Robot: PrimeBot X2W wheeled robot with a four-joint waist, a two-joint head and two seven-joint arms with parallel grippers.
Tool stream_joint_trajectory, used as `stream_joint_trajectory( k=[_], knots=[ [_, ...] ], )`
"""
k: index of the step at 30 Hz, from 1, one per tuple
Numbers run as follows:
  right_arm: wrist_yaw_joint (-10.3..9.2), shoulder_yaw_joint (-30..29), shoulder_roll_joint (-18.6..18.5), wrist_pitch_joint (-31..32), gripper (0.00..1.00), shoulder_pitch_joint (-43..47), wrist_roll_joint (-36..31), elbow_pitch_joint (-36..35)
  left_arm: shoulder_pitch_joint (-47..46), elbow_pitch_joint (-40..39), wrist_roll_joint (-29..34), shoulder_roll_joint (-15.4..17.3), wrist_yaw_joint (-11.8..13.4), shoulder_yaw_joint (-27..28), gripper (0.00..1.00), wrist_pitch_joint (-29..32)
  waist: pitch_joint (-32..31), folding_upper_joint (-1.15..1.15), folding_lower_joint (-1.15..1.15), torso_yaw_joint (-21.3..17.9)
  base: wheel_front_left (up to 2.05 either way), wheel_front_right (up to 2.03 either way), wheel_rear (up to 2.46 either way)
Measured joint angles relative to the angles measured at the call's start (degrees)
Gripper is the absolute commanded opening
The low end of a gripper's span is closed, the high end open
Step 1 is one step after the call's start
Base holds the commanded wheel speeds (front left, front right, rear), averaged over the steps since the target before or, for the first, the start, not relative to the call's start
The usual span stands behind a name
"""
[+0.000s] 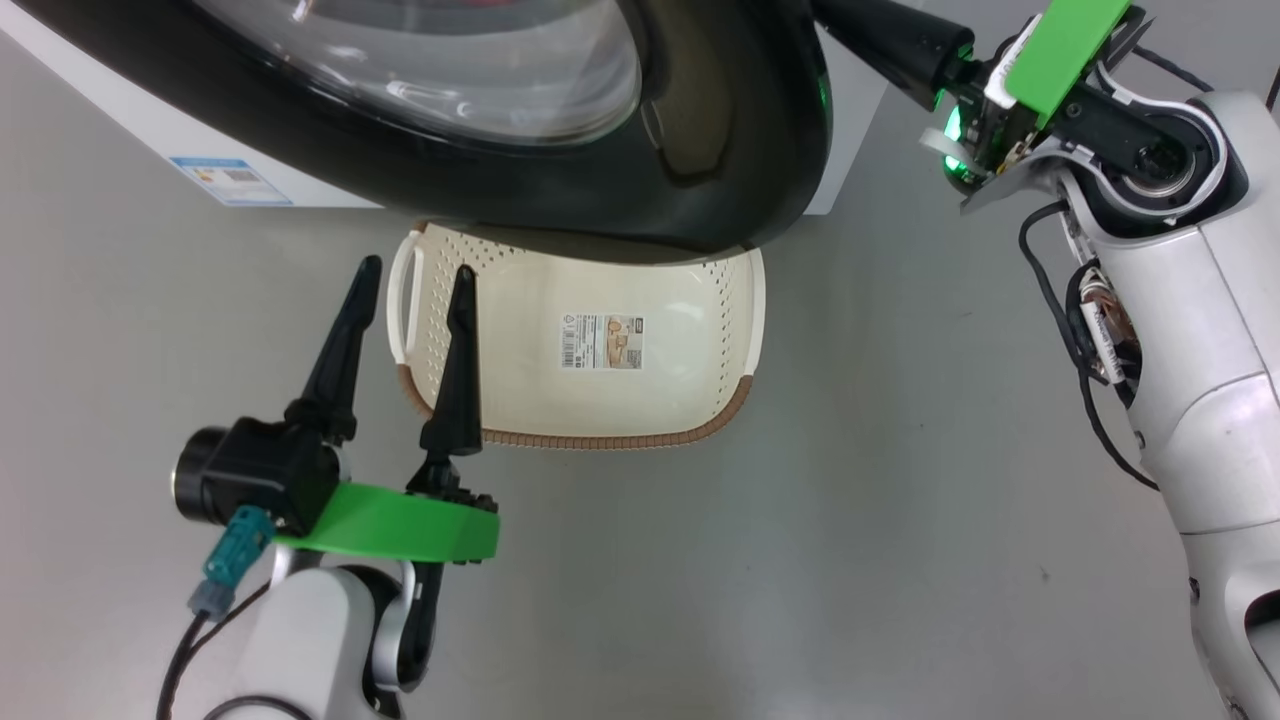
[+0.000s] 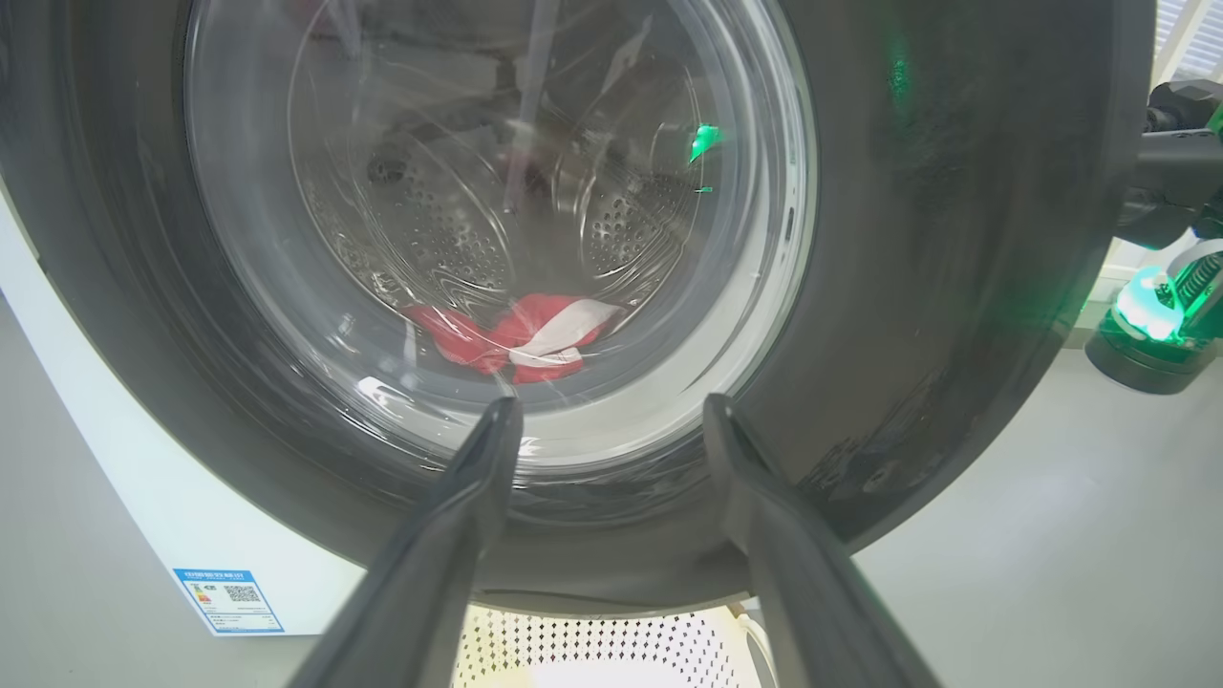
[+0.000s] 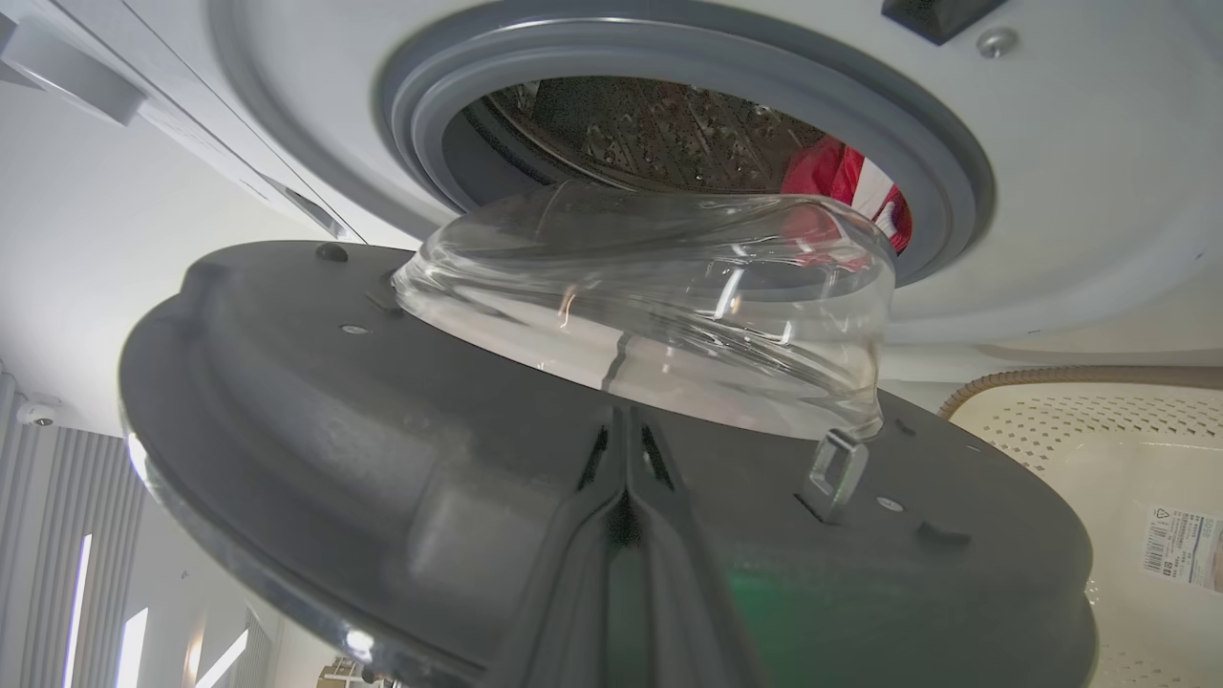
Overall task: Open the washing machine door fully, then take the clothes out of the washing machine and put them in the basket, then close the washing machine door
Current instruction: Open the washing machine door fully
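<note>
Head view: shows the washing machine door (image 1: 700, 150) swung out above the basket (image 1: 700, 330), with a paper label (image 1: 602, 342) on the basket's bottom, barcode visible, print too small to read. Shows a blue sticker (image 1: 232, 181) with a QR code on the white washing machine (image 1: 130, 115), also unreadable. Finds the left gripper (image 1: 417, 267) released and empty at the basket's left rim. Left wrist view: looks through the door at the red and white clothes (image 2: 521, 334) lying in the drum (image 2: 430, 229). Right wrist view: shows the right gripper (image 3: 626, 430) clenched on nothing, at the door's grey inner face.
</note>
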Motion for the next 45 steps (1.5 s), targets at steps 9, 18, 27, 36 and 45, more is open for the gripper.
stream_joint_trajectory(
  k=[9, 18, 27, 36, 45],
  knots=[
    [0.00, 0.1, 0.1, -0.4, 0.00, 1.0, -1.1, -0.1, 0.9, 0.3, 0.4, 0.0, 0.0, -0.2, 1.00, 0.0, -1.1, 0.00, 0.00, 0.0, 0.00, 0.00, 0.00],
    [0.00, -0.1, 0.1, -9.7, 1.00, 2.8, -5.7, 0.7, 0.9, 0.3, -0.2, 0.0, 0.0, -0.1, 1.00, 0.0, -1.4, 0.00, 0.00, -0.7, 0.00, 0.00, 0.00],
    [0.00, 3.7, -4.6, -30.0, 1.00, 8.5, -19.3, -3.1, 1.0, 0.5, -1.1, 0.0, -0.6, 1.0, 1.00, 0.0, -2.1, 0.00, 0.00, -2.2, 0.00, 0.00, 0.00],
    [0.01, 12.4, -7.7, -51.0, 1.00, 13.4, -34.0, -3.2, 1.0, 0.4, -0.8, 0.1, -0.6, 2.8, 1.00, 0.0, -2.8, 0.00, 0.00, -4.1, 0.00, 0.00, 0.00],
    [0.01, 3.8, -5.9, -53.1, 1.00, 17.6, -57.1, -7.5, 2.1, -1.7, 0.5, 0.2, -0.2, 3.5, 1.00, 0.0, -2.6, 0.00, 0.00, -5.5, 0.00, 0.00, 0.00]
  ],
)
